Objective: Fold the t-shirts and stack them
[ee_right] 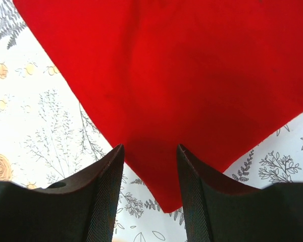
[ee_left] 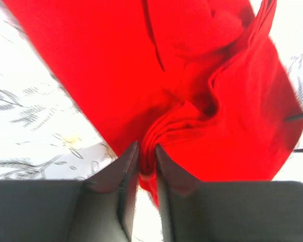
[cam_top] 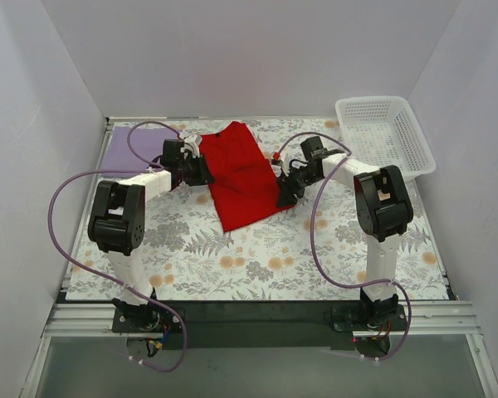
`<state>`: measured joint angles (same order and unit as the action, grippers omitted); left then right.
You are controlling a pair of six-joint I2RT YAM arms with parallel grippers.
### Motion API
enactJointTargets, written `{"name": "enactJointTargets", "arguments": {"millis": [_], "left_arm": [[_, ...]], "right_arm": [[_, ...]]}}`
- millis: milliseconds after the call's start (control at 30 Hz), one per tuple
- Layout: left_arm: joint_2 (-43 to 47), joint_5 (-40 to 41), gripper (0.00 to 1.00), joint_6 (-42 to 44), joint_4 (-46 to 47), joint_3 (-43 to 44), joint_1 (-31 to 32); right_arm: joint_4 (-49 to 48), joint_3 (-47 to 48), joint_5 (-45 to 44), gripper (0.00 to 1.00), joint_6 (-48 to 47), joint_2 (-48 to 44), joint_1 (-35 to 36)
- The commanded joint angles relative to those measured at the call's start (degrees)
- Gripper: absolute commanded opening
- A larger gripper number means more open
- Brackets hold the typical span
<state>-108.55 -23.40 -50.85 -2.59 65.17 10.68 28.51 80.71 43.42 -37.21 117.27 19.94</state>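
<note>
The red t-shirt [cam_top: 242,174] lies partly folded in the middle of the floral table. My left gripper [cam_top: 201,172] is at its left edge, shut on a bunched fold of the red t-shirt [ee_left: 202,91]; the cloth is pinched between the fingers [ee_left: 126,164]. My right gripper [cam_top: 285,196] is at the shirt's right corner, open, its jaws straddling the red corner [ee_right: 192,91] above the table. The pale lavender t-shirt [cam_top: 137,148] lies as a flat rectangle at the far left, partly behind the left arm.
A white mesh basket [cam_top: 388,133] stands at the far right corner. Purple cables loop over both arms. White walls enclose the table on three sides. The floral tablecloth [cam_top: 257,257] lies bare at the near side.
</note>
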Motion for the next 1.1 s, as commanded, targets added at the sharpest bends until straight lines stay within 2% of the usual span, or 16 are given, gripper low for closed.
{"name": "enactJointTargets", "arguments": {"millis": [0,100,233,333,533,600,633,700,733,767,800,867,900,933,1000,1067], "left_arm": [[0.10,-1.48,0.21,-2.32,-0.84,3.12,-1.53],[-1.31,-0.60,0.27,-3.20,-1.71,4.53,-2.06],[-3.24,2.65,0.27,-3.99,-4.00,7.51,-2.50],[-2.02,1.95,0.26,-4.26,-3.22,7.00,-2.77],[8.86,4.58,0.29,-2.15,1.88,-3.01,-2.77],[12.99,5.64,0.38,-0.14,2.24,-5.83,-2.51],[18.15,5.90,0.41,2.14,4.15,-9.32,-0.85],[23.53,6.35,0.49,11.87,5.48,-13.11,2.49],[28.35,7.04,0.51,15.39,6.10,-17.14,6.07],[31.18,8.70,0.56,22.30,7.24,-20.14,8.55],[33.47,8.20,0.60,25.68,9.51,-22.78,10.05],[39.45,6.36,0.60,31.22,11.02,-30.08,12.61],[41.12,3.13,0.60,34.21,13.12,-32.27,12.79],[42.79,1.96,0.61,36.41,14.27,-34.73,13.31],[46.32,-2.33,0.61,41.07,16.37,-39.66,14.02],[45.90,-3.93,0.60,42.41,17.09,-41.17,15.68]], "right_arm": [[-0.04,-0.29,-1.14,0.52,0.56,0.94,0.09],[-0.04,-0.29,-1.76,0.51,0.65,1.29,0.09],[0.05,-0.46,-2.29,0.51,0.56,1.29,0.01],[-0.03,-0.55,-2.46,0.51,0.39,0.68,0.01],[1.63,-0.55,-1.15,0.53,-2.68,-2.74,-0.34],[2.51,-0.90,-0.01,0.56,-4.53,-5.03,-0.61],[6.25,-1.08,0.70,0.56,-10.37,-5.99,-0.61],[6.82,-3.52,1.49,0.61,-18.98,-10.21,-0.70],[6.56,-7.02,1.58,0.64,-22.52,-11.96,-0.52],[6.56,-8.53,1.49,0.72,-26.12,-14.85,-0.52],[6.21,-10.20,0.80,0.79,-32.60,-16.01,-0.43],[6.12,-13.98,-2.09,0.96,-39.74,-18.03,0.09],[5.94,-15.04,-3.50,0.98,-47.00,-18.48,0.18],[5.94,-15.84,-4.73,0.98,-49.95,-18.57,0.62],[5.59,-15.76,-8.43,0.98,-53.39,-16.91,1.41],[4.72,-13.92,-10.71,0.96,-53.58,-14.55,2.46]]}}
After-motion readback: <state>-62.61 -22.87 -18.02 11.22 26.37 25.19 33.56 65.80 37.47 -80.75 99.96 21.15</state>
